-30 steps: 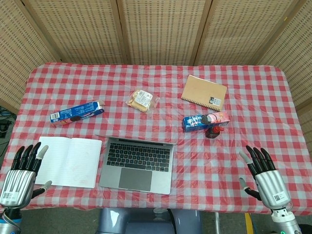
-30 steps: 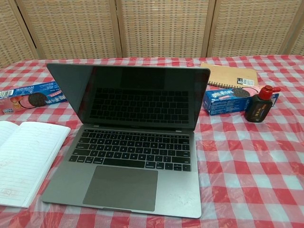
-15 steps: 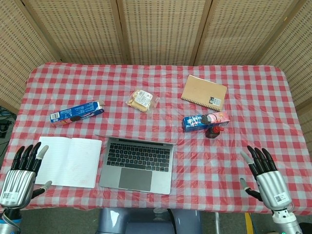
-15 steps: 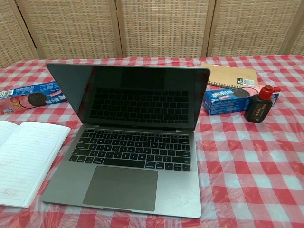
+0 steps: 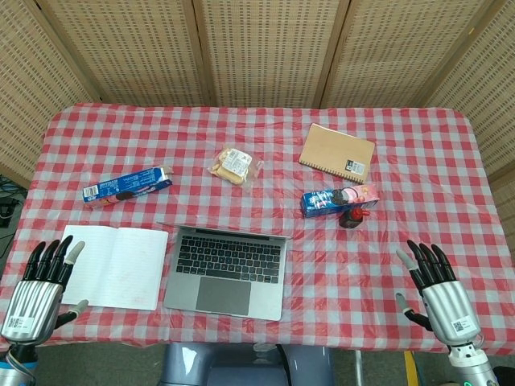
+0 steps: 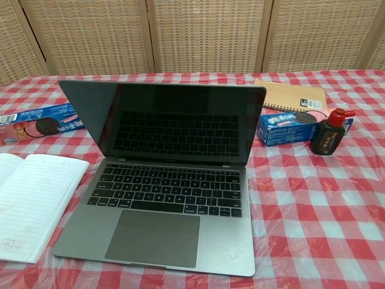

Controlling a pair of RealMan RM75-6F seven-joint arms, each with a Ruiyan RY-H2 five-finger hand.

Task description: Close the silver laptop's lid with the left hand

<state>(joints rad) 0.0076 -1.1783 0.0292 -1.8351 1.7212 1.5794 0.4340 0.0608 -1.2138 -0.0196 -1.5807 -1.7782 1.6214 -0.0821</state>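
Observation:
The silver laptop (image 5: 228, 271) (image 6: 168, 192) sits open near the table's front edge, its dark screen upright and facing me. My left hand (image 5: 39, 290) hovers at the front left corner, beside an open notebook, fingers spread and empty, well left of the laptop. At the front right, my right hand (image 5: 437, 290) is likewise spread with nothing in it. Neither hand shows in the chest view.
An open lined notebook (image 5: 115, 266) lies left of the laptop. Behind it are a blue cookie box (image 5: 126, 186), a snack bag (image 5: 233, 166), a tan spiral notebook (image 5: 338, 152), a second blue packet (image 5: 339, 199) and a red-capped black ink bottle (image 6: 329, 133).
My left hand has shifted slightly rightward and forward at the table's front left corner. The laptop and right hand have not moved.

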